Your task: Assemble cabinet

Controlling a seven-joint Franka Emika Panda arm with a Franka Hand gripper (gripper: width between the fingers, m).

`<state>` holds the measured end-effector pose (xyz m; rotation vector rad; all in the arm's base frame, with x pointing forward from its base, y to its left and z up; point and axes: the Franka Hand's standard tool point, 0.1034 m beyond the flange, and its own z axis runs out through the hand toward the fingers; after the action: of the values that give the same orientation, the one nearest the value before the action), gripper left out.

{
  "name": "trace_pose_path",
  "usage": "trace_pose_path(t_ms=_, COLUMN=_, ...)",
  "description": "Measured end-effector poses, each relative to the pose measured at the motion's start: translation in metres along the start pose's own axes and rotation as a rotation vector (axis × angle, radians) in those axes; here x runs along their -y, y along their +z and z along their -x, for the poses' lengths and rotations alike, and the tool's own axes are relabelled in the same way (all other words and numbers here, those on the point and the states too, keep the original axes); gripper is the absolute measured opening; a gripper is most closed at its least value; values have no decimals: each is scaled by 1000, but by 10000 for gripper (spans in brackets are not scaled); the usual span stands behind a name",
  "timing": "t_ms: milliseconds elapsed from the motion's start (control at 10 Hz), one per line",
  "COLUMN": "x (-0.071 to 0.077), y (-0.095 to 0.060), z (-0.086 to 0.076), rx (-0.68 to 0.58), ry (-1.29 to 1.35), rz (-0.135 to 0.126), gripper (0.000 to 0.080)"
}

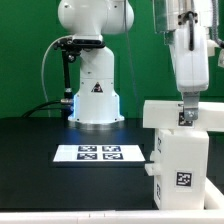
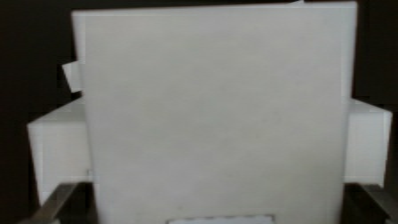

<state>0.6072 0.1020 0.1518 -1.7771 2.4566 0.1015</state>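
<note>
Exterior view: cabinet (image 1: 180,150) upright on black table (image 1: 40,160) at exterior view's right, long axis vertical, tagged faces toward camera. Flat white panel on top — long axis horizontal. Gripper (image 1: 186,108) straight down onto panel; fingers (image 2: 57,205) flank white panel in wrist view — gripping it. Marker board (image 1: 100,153) beside cabinet, flat.

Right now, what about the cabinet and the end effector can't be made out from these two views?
- Exterior view: cabinet's top panel cut off by the right edge.
- Exterior view: end effector fingertips too small to show contact with the cabinet.
- Wrist view: cabinet fills the frame; blur hides seams and tags.
- Wrist view: only the finger edges show, dim.
</note>
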Motion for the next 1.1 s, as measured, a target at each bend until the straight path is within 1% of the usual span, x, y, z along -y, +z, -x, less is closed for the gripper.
trace_pose_path(t_ms=400, x=0, y=0, z=1, rx=8, ry=137, rz=0, gripper=557)
trace_pose_path(t_ms=500, x=2, y=0, z=0, rx=32, ry=196, rz=0, gripper=557)
trace_pose_path(t_ms=600, x=1, y=1, z=2, rx=37, ry=152, rz=-12, gripper=557)
trace_pose_path(t_ms=800, x=1, y=1, z=2, rx=35, ry=111, rz=-13, gripper=558)
trace_pose_path(t_ms=900, x=-2, y=1, z=2, rx=31, ry=60, rz=5, gripper=558)
trace_pose_path(t_ms=1000, x=-5, y=-3, z=4, rx=34, ry=-2, rz=38, gripper=732)
trace_pose_path(t_ms=1100, x=-2, y=-11, z=6, rx=44, ry=-107, rz=30, gripper=732)
